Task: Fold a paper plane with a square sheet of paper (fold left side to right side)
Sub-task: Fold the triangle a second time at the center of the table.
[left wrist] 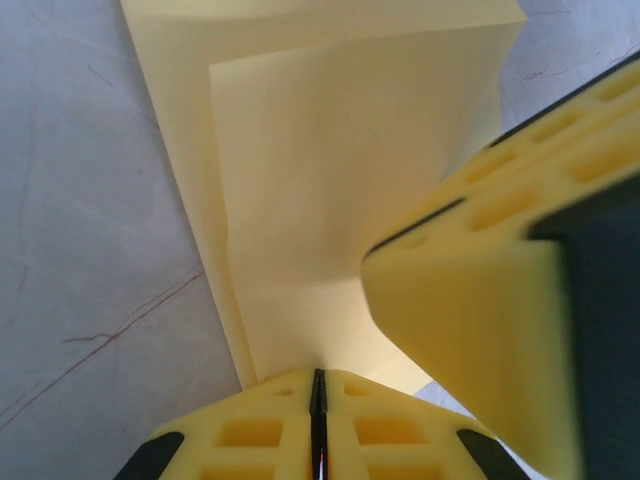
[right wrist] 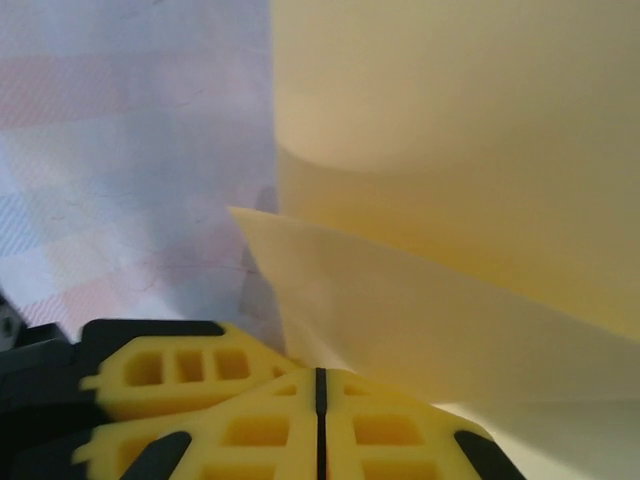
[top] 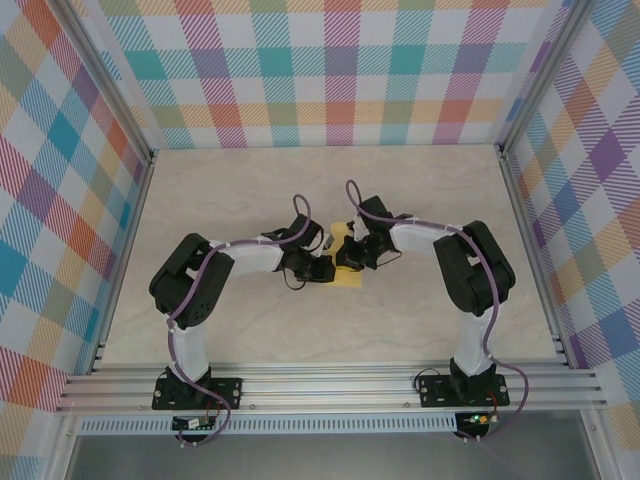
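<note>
The square sheet of paper lies folded in pale yellow layers on the table's middle, between my two grippers. In the left wrist view the paper narrows down to my left gripper, whose jaws are shut on its near edge. My right gripper's fingers loom at the right there. In the right wrist view a flap of the paper rises curved from my right gripper, which is shut on it. From above, the left gripper and right gripper nearly touch. The paper plane is still being folded.
The pale marbled tabletop is walled by checked cloth panels behind and on both sides. An aluminium rail carrying both arm bases runs along the near edge. The left gripper's finger sits close beside the right gripper.
</note>
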Available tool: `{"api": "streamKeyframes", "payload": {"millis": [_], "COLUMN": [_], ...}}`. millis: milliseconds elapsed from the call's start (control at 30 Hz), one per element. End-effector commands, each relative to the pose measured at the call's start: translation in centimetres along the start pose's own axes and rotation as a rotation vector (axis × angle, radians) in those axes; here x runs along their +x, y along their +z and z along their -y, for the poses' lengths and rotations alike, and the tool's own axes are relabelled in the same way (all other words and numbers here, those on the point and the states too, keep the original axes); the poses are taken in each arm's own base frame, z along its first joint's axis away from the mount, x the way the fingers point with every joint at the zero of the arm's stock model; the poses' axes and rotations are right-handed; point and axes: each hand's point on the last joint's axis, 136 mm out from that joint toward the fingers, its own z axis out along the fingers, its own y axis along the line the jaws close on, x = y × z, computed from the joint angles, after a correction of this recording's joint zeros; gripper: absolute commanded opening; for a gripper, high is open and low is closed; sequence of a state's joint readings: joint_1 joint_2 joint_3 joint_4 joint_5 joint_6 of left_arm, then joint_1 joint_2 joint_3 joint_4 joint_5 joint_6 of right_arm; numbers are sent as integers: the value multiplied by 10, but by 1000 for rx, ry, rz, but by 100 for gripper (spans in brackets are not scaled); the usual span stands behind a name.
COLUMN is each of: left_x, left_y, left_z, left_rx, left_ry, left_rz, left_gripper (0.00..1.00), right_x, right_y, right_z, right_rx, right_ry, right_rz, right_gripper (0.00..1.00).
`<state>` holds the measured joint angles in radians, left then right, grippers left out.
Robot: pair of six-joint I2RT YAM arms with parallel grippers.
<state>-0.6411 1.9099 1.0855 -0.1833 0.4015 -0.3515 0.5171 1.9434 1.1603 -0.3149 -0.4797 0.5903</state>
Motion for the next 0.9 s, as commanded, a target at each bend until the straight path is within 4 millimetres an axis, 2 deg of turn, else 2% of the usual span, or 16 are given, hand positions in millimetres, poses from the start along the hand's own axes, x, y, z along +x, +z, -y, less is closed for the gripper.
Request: {"api": "streamKeyframes", "payload": {"millis": [0, 167, 333, 867], "left_x": [51, 52, 53, 55], "left_y": [12, 12, 14, 16], "left_z": [-48, -50, -51, -54], "left_rx": [-190, -198, -197, -200], "left_ry": [-75, -76, -80, -79], "left_rz": [-163, -165, -169, -173], "left_gripper": [9, 8, 8, 8], "right_x": [6, 8, 1, -36], "right_y": [10, 13, 12, -19], "right_z": [12, 26, 37, 62], "right_rx": [27, 88, 148, 176], "right_ry": [26, 21, -9, -21], "right_rz": [-30, -33, -18, 67], "right_gripper": [6, 7, 7, 9]}}
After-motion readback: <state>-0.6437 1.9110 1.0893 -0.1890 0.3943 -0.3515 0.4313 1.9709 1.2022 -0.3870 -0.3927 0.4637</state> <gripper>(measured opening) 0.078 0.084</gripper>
